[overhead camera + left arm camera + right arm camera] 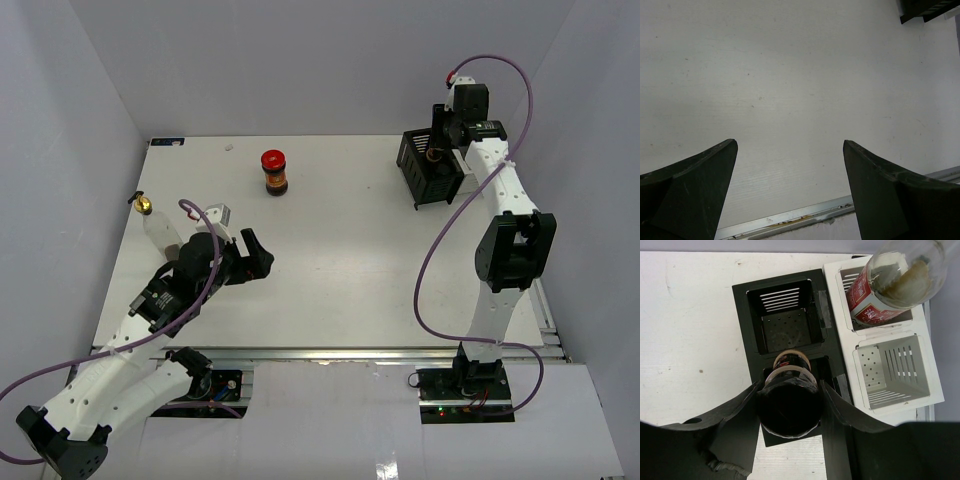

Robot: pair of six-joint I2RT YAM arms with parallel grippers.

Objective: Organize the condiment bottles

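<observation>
The white table (340, 260) bears a red-lidded dark jar (274, 172), a gold-topped bottle (153, 217) and a black rack (428, 172).

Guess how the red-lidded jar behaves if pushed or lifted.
Red-lidded jar: taller than wide, standing upright, so a low push probably slides it rather than tips it. Dark fill suggests fairly heavy for its size. Round body would likely roll if knocked over.

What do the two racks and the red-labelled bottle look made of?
Black rack: matte, probably plastic or painted sheet metal; cleanly cut slots and holes.
White rack: same build, slightly glossier.
Red-labelled bottle: clear glass or hard plastic, can't tell which; contents show through, label looks printed.
</observation>
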